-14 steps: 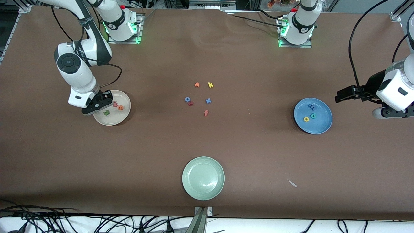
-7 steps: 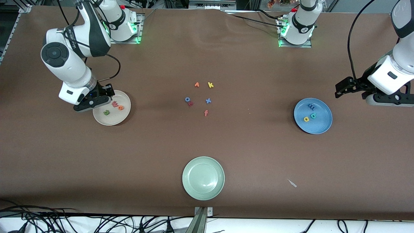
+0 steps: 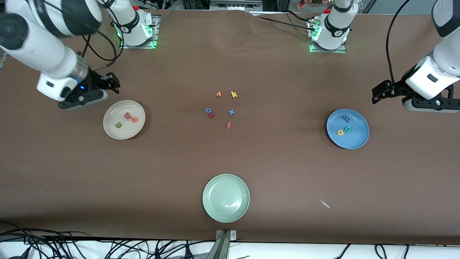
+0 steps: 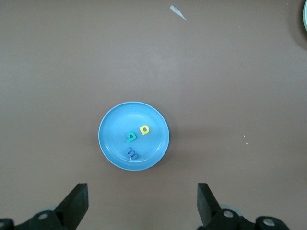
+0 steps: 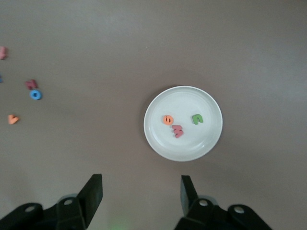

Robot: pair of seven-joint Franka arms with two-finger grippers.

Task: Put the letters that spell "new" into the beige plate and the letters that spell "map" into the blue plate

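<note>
The beige plate (image 3: pixel 124 133) lies toward the right arm's end of the table and holds the green "n" (image 3: pixel 118 125), the orange "e" (image 3: pixel 134 119) and the pinkish "w" (image 3: pixel 127 115). My right gripper (image 3: pixel 112 82) hangs open and empty above the table just beside that plate (image 5: pixel 211 140). The blue plate (image 3: pixel 358 139) lies toward the left arm's end and holds the blue "m" (image 3: pixel 346 117), the teal "a" (image 3: pixel 348 128) and the yellow "p" (image 3: pixel 340 132). My left gripper (image 3: pixel 379 94) is open and empty, high beside the blue plate (image 4: pixel 108 143).
A pale green plate (image 3: pixel 225 212) sits near the front edge. Loose letters lie mid-table: orange "v" (image 3: pixel 218 94), yellow "k" (image 3: pixel 234 94), blue "o" (image 3: pixel 208 110), a blue "x" (image 3: pixel 231 112), orange-red "f" (image 3: pixel 229 125). A paper scrap (image 3: pixel 325 204) lies nearer the front camera than the blue plate.
My right arm has lifted off the beige plate and drawn back toward its base, its jaws a little wider. The left arm has shifted slightly.
</note>
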